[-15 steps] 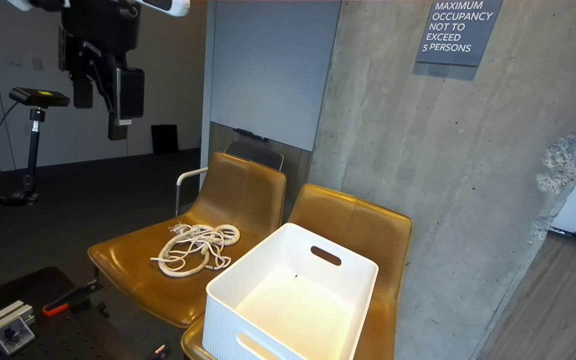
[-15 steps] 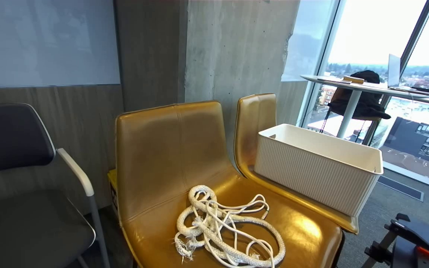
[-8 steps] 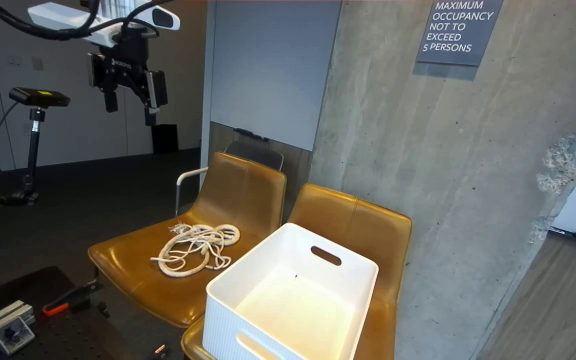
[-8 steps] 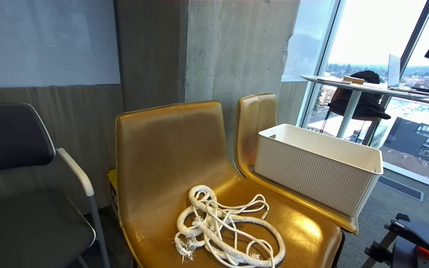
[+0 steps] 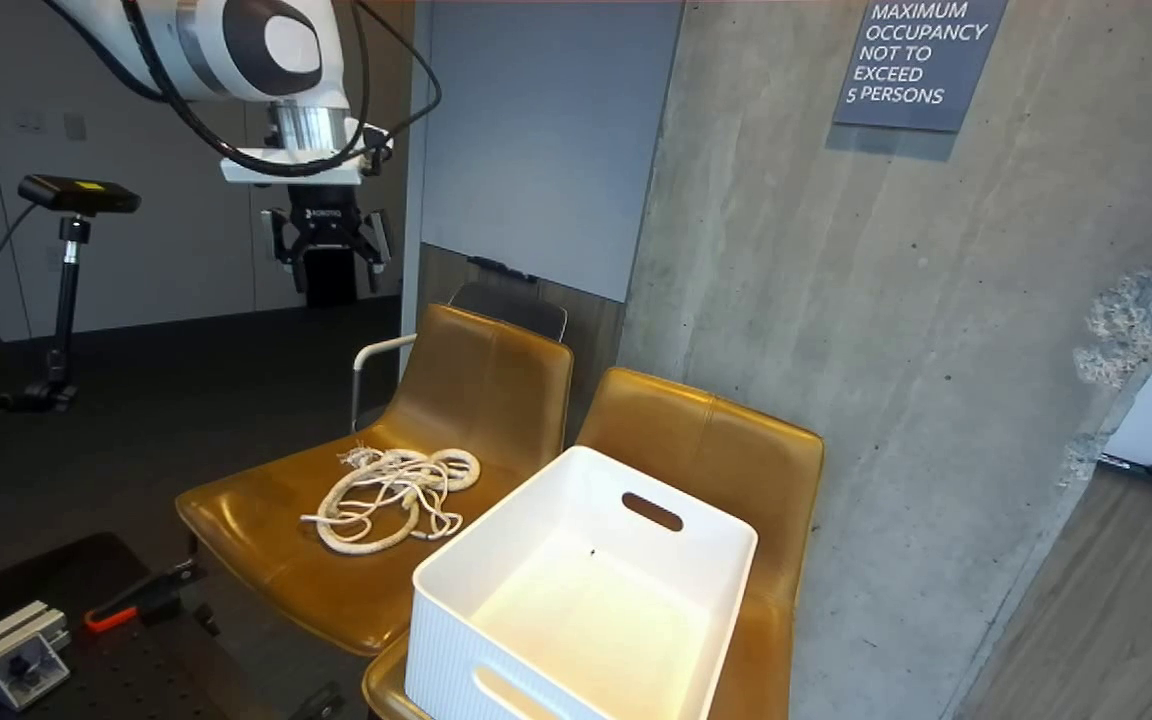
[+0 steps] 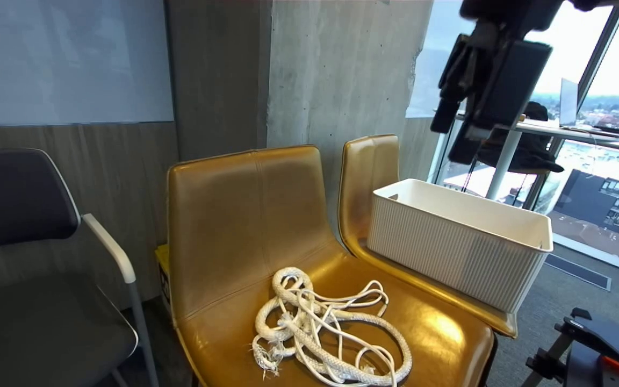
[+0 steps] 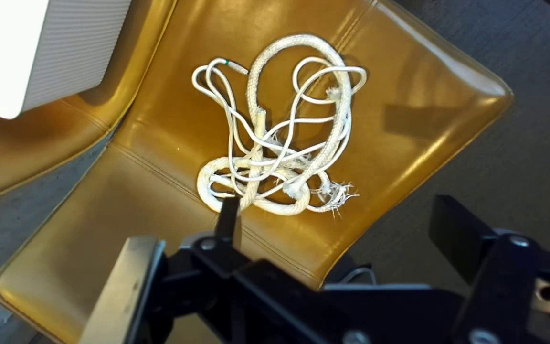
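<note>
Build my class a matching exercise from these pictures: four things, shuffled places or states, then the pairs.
1. Thick and thin white ropes
2. White rectangular ribbed bin
3. Black two-fingered gripper
4. Blue-grey rectangular sign

A. Mounted on the grey concrete wall
B. Tangled on a shiny brown chair
C. Jaws apart, in mid-air
D. On the other brown chair

Pairs: 1B, 2D, 3C, 4A

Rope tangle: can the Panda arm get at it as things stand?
Likely yes: the pincer hangs open, higher than the rope tangle, nothing lies over it, and the ribbed white bin sits aside on the neighbouring tan chair.
</note>
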Motion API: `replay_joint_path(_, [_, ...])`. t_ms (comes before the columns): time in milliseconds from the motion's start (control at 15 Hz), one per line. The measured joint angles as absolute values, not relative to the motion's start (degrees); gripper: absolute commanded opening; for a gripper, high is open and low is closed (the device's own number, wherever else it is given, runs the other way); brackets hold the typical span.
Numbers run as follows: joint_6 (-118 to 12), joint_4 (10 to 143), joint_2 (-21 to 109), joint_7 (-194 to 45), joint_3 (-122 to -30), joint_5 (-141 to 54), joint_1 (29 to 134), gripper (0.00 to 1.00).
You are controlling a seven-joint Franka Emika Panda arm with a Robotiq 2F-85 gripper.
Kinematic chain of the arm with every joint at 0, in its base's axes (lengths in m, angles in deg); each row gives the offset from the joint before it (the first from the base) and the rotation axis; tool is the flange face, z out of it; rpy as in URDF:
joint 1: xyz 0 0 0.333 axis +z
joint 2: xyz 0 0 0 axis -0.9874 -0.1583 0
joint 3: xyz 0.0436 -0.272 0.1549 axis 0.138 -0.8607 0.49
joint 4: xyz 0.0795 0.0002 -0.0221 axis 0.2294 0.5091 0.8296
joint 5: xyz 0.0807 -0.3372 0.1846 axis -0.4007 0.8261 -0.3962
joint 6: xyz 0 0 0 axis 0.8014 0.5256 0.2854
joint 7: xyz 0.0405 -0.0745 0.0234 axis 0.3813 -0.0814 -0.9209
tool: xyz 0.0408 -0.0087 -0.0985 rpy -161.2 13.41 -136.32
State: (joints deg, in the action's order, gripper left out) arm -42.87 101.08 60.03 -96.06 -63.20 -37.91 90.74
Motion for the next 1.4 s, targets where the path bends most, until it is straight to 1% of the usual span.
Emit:
replay_joint_path(267, [-47.95, 94.21, 45.89, -98.7, -63.19, -29.3, 90.79, 1.0])
replay_joint_path(467, [-51.55, 92.24, 38.52, -99.57, -63.2, -24.57, 90.99, 1.0])
replay_joint_path(1133, [-61.64, 92.01, 23.22, -100.93, -64.68, -21.28, 91.0, 1.0])
replay_joint_path(1400, [-63.65, 89.57, 16.85, -100.93, -64.72, -21.29, 91.26, 1.0])
